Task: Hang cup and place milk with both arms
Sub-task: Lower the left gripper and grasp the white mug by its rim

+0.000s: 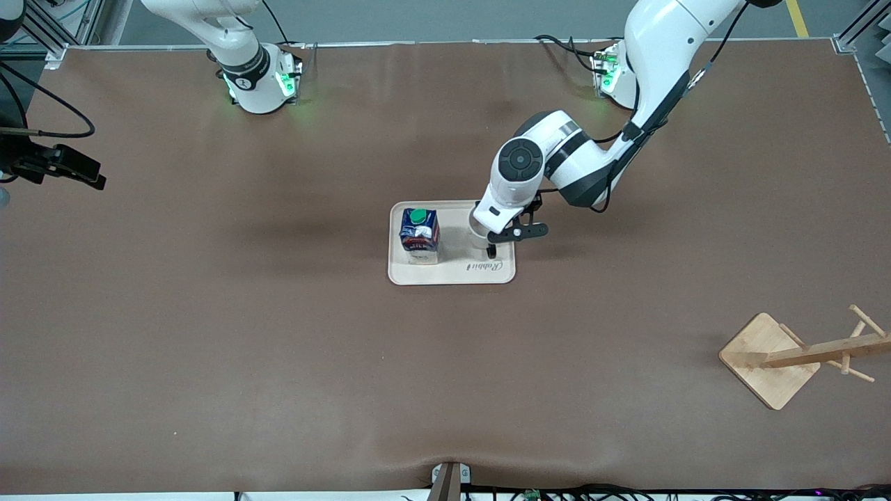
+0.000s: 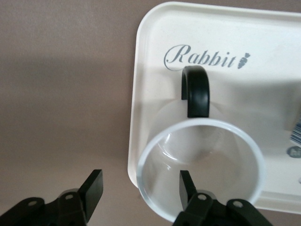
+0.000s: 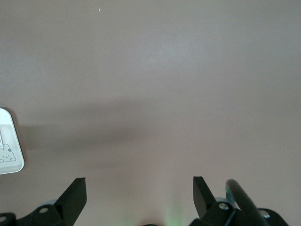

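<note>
The white cup [image 2: 202, 165] stands upright on the cream tray [image 2: 155, 28], its black handle [image 2: 196, 92] toward the word "Rabbit". My left gripper [image 2: 139, 181] is open and straddles the cup's wall. One finger [image 2: 185, 186] is inside the cup and the other finger [image 2: 93, 188] is outside it, past the tray's edge. In the front view the left wrist hides most of the cup [image 1: 476, 235]. The milk [image 1: 420, 236], dark blue with a green cap, stands on the same tray beside the cup. My right gripper [image 3: 139, 188] waits open over bare table at the right arm's end.
A wooden cup rack [image 1: 800, 355] with pegs stands near the left arm's end of the table, nearer to the front camera than the tray [image 1: 452, 275]. The brown tabletop spreads wide around the tray. A corner of the tray [image 3: 11, 160] shows in the right wrist view.
</note>
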### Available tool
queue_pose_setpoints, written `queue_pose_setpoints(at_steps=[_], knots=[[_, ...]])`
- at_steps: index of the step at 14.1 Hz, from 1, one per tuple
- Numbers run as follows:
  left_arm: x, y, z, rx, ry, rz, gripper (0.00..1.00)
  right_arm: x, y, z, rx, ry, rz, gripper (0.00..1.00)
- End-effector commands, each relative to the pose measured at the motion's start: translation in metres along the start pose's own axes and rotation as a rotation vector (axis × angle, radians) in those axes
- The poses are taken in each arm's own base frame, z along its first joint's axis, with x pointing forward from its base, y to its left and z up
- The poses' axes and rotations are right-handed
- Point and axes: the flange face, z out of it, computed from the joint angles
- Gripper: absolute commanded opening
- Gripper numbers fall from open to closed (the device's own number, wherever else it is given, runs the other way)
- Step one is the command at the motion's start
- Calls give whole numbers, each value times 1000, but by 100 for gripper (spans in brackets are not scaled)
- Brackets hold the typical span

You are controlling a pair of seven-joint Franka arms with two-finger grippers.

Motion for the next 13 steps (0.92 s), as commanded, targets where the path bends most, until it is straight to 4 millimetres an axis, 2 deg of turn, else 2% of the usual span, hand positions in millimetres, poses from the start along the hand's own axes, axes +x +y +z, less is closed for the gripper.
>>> queue_pose_setpoints(at_steps=[1,4,5,7,9,10,13], knots=[[6,5,9,-7,31,-4,59,1,-2,1,10,4,-8,100],[13,5,17,-6,57,-10,47,1,-2,1,10,4,-8,100],[13,5,19,-2,59,-6,35,1,-1,1,10,4,-8,100],[13,5,19,2,65,4,2,3,-2,3,9,0,-10,100],[15,4,13,-1,75,1,0,3,-2,3,7,2,-11,100],[23,3,6,-8,83,-11,0,3,-2,3,7,0,-11,100],[34,-3,-32,-3,133,-22,0,6,-2,7,8,-6,-10,100]])
